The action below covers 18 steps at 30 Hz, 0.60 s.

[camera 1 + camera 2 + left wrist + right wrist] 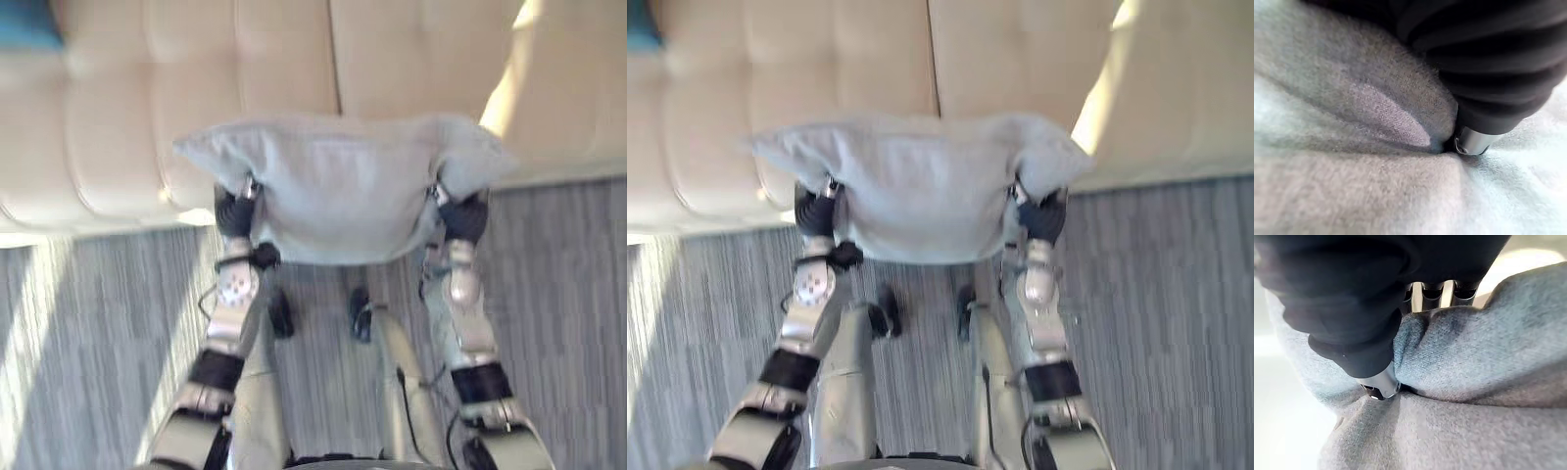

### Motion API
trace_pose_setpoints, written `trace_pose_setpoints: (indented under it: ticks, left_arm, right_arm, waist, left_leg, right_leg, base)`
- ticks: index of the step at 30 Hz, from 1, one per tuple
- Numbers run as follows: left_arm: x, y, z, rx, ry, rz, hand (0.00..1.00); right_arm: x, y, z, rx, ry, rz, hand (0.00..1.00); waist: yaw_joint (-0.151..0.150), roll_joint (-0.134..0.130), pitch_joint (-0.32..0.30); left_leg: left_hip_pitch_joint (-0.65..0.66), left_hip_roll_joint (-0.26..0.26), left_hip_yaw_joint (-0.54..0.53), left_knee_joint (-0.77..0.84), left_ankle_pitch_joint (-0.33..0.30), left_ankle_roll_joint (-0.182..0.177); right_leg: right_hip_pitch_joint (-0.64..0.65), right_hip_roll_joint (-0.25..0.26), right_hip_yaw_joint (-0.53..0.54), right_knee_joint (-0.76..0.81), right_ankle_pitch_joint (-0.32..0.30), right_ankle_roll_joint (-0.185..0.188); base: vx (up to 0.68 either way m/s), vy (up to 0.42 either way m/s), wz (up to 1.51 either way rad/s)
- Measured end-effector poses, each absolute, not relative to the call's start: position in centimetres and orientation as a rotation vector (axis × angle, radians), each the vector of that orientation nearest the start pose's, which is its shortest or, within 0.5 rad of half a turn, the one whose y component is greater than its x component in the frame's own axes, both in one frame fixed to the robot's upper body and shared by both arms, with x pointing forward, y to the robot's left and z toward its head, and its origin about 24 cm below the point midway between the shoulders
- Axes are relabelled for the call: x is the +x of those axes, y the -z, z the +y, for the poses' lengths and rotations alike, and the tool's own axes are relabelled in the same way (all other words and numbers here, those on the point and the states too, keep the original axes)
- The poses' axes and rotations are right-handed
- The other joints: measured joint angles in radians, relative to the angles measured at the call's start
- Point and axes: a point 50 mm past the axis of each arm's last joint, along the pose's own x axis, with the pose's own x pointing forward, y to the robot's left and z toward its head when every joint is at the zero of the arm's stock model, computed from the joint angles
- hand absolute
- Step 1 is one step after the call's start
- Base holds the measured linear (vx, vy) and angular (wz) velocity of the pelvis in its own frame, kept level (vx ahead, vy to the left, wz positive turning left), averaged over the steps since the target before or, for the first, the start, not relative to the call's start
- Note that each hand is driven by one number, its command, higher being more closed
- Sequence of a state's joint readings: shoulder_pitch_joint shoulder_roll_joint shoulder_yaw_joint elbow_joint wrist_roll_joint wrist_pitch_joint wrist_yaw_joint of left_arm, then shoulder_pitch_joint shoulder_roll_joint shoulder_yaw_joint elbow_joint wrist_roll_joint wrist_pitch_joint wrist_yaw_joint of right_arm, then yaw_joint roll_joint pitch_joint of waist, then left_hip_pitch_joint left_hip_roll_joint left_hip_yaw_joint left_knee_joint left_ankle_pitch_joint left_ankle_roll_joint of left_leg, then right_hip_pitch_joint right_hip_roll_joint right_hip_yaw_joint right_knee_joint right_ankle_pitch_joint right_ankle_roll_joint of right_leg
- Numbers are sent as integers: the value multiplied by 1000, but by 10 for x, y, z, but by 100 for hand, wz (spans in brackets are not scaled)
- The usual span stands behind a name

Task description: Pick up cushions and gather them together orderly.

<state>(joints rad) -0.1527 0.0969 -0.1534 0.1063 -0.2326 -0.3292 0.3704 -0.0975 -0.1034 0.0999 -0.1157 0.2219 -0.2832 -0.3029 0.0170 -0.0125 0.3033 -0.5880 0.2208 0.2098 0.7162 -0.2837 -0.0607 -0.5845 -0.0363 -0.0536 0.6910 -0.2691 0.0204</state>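
No text, label, number or sign can be read on the grey cushion (343, 186), the cream sofa (196, 78) or the carpet (98, 333).

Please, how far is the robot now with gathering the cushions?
Done: the grey cushion is picked up, held before the beige sofa. In hand: the left hand and the right hand each pinch one side of it. Left: setting it down neatly; a blue shape at the sofa's corner may be another cushion, too blurred to tell.
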Motion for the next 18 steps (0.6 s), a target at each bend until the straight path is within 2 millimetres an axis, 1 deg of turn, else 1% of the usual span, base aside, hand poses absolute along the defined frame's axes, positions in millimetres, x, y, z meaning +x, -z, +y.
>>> trace_pose_setpoints:
  ticks: [2,4,5,7,9,11,12,13,14,15,16,17,18]
  left_arm:
    - [260,-60,148,-195,-215,-239,100]
    - [244,-39,153,-179,-217,-160,100]
    - [240,-36,153,-177,-218,-145,100]
    - [231,-26,155,-169,-215,-103,100]
    - [224,-19,157,-164,-225,-75,100]
    - [220,-16,159,-157,-229,-59,100]
    - [219,-14,160,-153,-226,-52,100]
    - [218,-13,160,-152,-223,-47,100]
    - [217,-12,160,-148,-218,-35,100]
    - [217,-11,159,-136,-211,-25,100]
    - [216,-10,159,-133,-206,-21,100]
    - [214,-8,160,-124,-203,-13,100]
    - [213,-8,161,-95,-197,-10,100]
  right_arm:
    - [250,-105,-149,205,120,-425,100]
    - [246,-94,-147,185,76,-382,100]
    - [246,-91,-147,174,69,-370,100]
    - [248,-78,-148,130,49,-316,100]
    - [249,-69,-148,109,31,-272,100]
    - [249,-64,-146,97,15,-252,100]
    - [249,-63,-145,94,13,-246,100]
    - [249,-62,-145,91,13,-241,100]
    - [249,-58,-146,83,15,-227,100]
    - [250,-54,-148,73,17,-209,100]
    - [250,-53,-148,68,18,-201,100]
    - [250,-51,-149,60,17,-189,100]
    - [249,-48,-151,34,12,-175,100]
  waist:
    - [-1,1,-47]
    - [-4,5,-92]
    - [-4,6,-102]
    - [0,14,-118]
    - [0,14,-122]
    - [0,13,-123]
    - [0,13,-123]
    - [0,13,-123]
    - [0,13,-123]
    - [-4,8,-121]
    - [-4,7,-121]
    - [-4,6,-120]
    - [-12,13,-121]
  left_leg:
    - [97,-19,13,-81,11,-5]
    - [197,-51,20,-195,40,-7]
    - [217,-57,26,-220,51,-4]
    - [287,-77,29,-296,72,-1]
    - [341,-86,36,-330,73,-1]
    - [372,-95,39,-337,70,2]
    - [387,-99,40,-335,59,12]
    - [397,-100,40,-332,48,12]
    - [425,-101,40,-328,15,8]
    - [457,-104,43,-321,-10,10]
    - [476,-110,44,-317,-25,17]
    - [520,-123,43,-326,-55,36]
    - [553,-126,40,-336,-66,41]
  right_leg:
    - [91,-3,4,-76,12,8]
    - [181,-12,8,-183,37,17]
    - [200,-15,8,-208,45,18]
    - [280,-14,12,-293,76,22]
    - [329,-15,26,-327,83,27]
    - [347,-19,37,-323,84,30]
    - [342,-21,49,-292,83,32]
    - [334,-20,56,-262,81,37]
    - [310,-22,60,-167,72,51]
    - [285,-36,61,-54,71,56]
    - [274,-43,60,2,77,67]
    - [229,-65,57,128,122,79]
    - [195,-70,48,190,104,67]
  base:
    - [220,32,-3]
    - [202,46,2]
    - [239,45,2]
    - [236,51,-5]
    - [141,55,-14]
    - [106,57,-26]
    - [82,58,-30]
    - [70,74,-30]
    - [60,77,-21]
    - [51,65,-15]
    - [61,63,-13]
    - [75,57,-4]
    - [129,73,-2]
